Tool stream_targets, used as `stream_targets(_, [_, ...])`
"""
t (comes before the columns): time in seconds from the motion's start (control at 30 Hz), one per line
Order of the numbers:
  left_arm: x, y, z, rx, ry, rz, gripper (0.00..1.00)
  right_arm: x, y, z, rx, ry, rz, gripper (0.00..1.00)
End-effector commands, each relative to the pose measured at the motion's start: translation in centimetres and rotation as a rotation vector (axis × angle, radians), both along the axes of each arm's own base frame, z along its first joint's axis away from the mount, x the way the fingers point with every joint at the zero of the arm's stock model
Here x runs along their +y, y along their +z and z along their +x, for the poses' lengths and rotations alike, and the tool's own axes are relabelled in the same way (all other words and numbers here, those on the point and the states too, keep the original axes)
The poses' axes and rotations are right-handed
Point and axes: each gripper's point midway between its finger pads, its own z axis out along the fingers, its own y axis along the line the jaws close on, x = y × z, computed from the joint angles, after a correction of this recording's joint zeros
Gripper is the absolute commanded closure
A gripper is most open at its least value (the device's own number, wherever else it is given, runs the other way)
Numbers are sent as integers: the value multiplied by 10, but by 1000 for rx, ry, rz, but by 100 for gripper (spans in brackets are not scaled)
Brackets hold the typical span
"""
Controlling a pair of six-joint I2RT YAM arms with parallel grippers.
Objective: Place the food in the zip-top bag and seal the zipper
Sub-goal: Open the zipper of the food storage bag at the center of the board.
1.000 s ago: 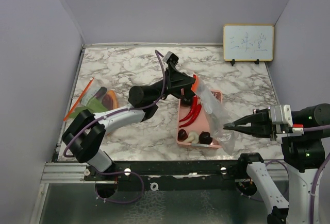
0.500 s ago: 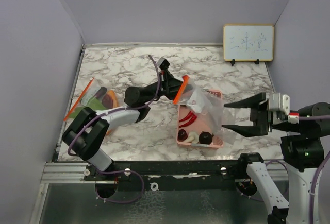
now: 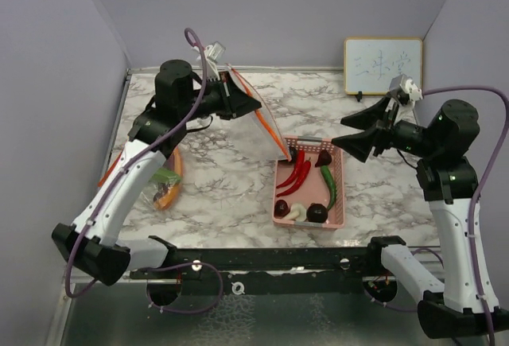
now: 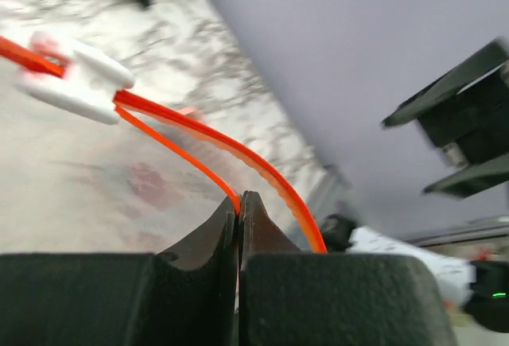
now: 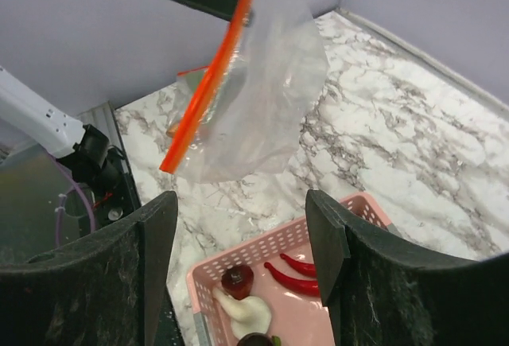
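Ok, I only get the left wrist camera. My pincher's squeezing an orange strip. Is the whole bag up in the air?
Observer: Yes, the zip-top bag dangles from the left gripper, lifted above the table.
Operator: Any food inside?
Observer: It looks empty; red chilies and a white mushroom piece lie in the pink basket.
Operator: Where's my other pincher?
Observer: The right gripper is open, empty, raised, aiming at the bag.
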Motion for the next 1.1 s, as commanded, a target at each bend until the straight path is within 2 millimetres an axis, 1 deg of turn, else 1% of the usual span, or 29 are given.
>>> stream_targets(0.0, [71,-110,-27,42,67,562,100,1,-11,27,129,-35,46,35])
stream_targets(0.03, [74,-118,-29,50,71,577,100,2,-13,32,152,-34,56,35])
stream_targets(0.07, [75,-132,-33,72,62,587,100,3,-15,36,171,-29,68,35])
stream_targets(0.13, [75,-151,-40,98,39,589,100,8,-16,42,192,-18,90,36])
stream_targets(0.17, [74,-156,-42,102,34,583,100,11,-17,45,198,-16,94,36])
stream_targets(0.23, [73,-163,-42,105,41,572,100,25,-22,52,212,-16,86,36])
stream_targets(0.33, [68,-159,-38,95,42,543,100,67,-41,59,258,5,32,38])
stream_targets(0.37, [66,-157,-36,90,42,538,100,84,-49,57,276,25,14,38])
stream_targets(0.43, [63,-151,-33,78,45,528,100,109,-62,53,323,56,13,39])
stream_targets(0.47, [62,-149,-31,72,51,523,100,118,-66,53,329,62,24,40])
stream_targets(0.57, [60,-145,-29,63,58,504,100,136,-91,54,369,31,14,40])
stream_targets(0.73, [55,-148,-27,63,60,469,100,178,-112,35,389,70,-15,38])
stream_targets(0.8, [52,-149,-26,64,56,456,100,189,-121,33,393,57,-36,37])
stream_targets(0.9, [50,-149,-27,62,48,438,100,199,-136,31,412,61,-58,37])
stream_targets(1.0, [49,-149,-27,61,43,438,100,205,-148,33,426,47,-72,38])
stream_targets(1.07, [50,-147,-28,56,41,436,100,206,-155,38,429,17,-83,42])
